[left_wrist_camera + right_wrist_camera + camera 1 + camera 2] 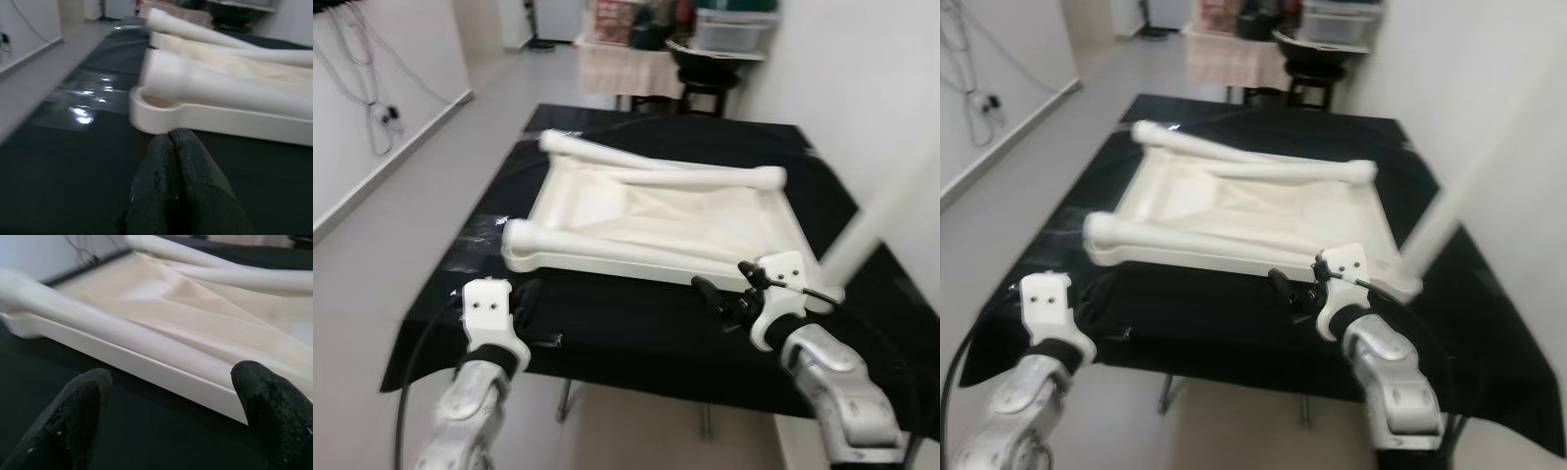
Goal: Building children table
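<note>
Right hand (729,297) sits low over the near edge of the bench, fingers (73,421) spread wide apart, gripping nothing. It faces the near rim of the cream plastic children's table top (651,211), which lies upside down like a shallow tray, just ahead of the fingertips w/ a strip of black cloth between. Not touching yet.

Left hand (178,166) hovers near the bench's front-left, fingers pressed together, empty. It points at the rounded near-left corner of the same top, close but apart.

Across the top lie three cream round plastic legs: one (617,242) along the near rim, its fat end at the left corner; two more slanting along the far side. A pale blurred rod (876,215), prob. a fourth leg, rises at the right; the near-right corner holds it.

All rests on the bench draped in black cloth (607,323).

Step, as I read it: approach phase, parts laid out, one leg fitted. Next move likely needs the right hand to go fwd and close on the near leg or rim, w/ the left steadying the corner so the top doesn't slide on the cloth.
</note>
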Robot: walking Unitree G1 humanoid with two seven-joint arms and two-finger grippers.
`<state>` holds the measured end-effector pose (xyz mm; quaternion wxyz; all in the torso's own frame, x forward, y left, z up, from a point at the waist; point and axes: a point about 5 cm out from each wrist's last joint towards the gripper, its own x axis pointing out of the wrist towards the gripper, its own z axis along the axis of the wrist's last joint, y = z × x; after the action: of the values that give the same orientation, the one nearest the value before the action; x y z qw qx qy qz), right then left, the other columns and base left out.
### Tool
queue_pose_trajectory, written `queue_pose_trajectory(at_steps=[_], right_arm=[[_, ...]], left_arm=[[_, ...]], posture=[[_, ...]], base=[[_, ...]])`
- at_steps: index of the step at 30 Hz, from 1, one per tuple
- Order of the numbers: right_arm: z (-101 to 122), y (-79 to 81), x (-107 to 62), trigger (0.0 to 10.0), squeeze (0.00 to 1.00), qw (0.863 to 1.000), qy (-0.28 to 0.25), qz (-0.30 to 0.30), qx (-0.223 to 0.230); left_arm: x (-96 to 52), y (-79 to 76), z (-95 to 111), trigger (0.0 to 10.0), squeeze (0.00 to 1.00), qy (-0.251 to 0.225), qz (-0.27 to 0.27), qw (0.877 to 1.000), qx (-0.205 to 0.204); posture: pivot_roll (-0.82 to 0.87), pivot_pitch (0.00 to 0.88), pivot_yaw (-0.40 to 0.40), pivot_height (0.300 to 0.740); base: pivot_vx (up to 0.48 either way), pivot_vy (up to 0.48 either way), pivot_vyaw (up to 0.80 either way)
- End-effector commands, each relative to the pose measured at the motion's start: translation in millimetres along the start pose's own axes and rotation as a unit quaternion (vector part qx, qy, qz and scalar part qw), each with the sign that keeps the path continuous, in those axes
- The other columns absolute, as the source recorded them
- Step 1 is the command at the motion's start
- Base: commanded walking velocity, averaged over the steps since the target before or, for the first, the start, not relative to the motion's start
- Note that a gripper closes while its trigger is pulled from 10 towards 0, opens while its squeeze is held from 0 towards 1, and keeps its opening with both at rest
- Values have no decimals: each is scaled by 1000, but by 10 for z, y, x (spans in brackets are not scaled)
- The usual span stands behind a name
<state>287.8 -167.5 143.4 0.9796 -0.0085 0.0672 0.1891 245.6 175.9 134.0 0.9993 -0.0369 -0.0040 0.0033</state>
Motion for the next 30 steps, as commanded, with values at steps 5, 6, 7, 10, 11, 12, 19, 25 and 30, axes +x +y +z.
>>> queue_pose_trajectory(at_steps=[5,6,7,10,11,12,19,25,30], right_arm=[[-35,-87,46,10000,0,999,6,-31,-15],[-35,-87,46,10000,0,999,6,-31,-15],[-38,-83,69,10000,0,999,6,-33,-16],[-36,-82,142,10000,0,999,2,-45,-15],[-41,-76,165,10000,0,999,2,-47,-15],[-41,-76,165,10000,0,999,2,-47,-15],[-100,-26,247,10000,0,999,11,-45,-9],[-145,-19,284,10000,0,999,11,-50,-11],[-172,10,326,10000,0,998,11,-52,-17]], left_arm=[[30,-81,29,10000,0,-6,-12,1000,-4],[30,-81,29,10000,0,-6,-12,1000,-4],[34,-79,37,10000,0,-9,-11,1000,-2],[22,-107,27,10000,0,-9,-21,1000,-2],[15,-121,12,10000,0,-6,-25,1000,-3],[15,-121,12,10000,0,-6,-25,1000,-3],[-1,-186,-44,10000,0,7,-52,998,27],[15,-201,-73,10000,0,14,-60,997,35],[32,-295,-39,10000,0,6,-101,993,59]], posture=[[42,44,-105,740],[42,44,-105,740],[43,43,-106,740],[37,43,-106,740],[34,43,-101,740],[34,43,-101,740],[48,36,-88,740],[53,27,-80,740],[56,19,-75,740]], base=[[0,458,0],[0,424,0],[0,0,0],[0,0,0],[0,0,0],[0,0,0],[0,0,0],[0,0,0],[0,0,0]])
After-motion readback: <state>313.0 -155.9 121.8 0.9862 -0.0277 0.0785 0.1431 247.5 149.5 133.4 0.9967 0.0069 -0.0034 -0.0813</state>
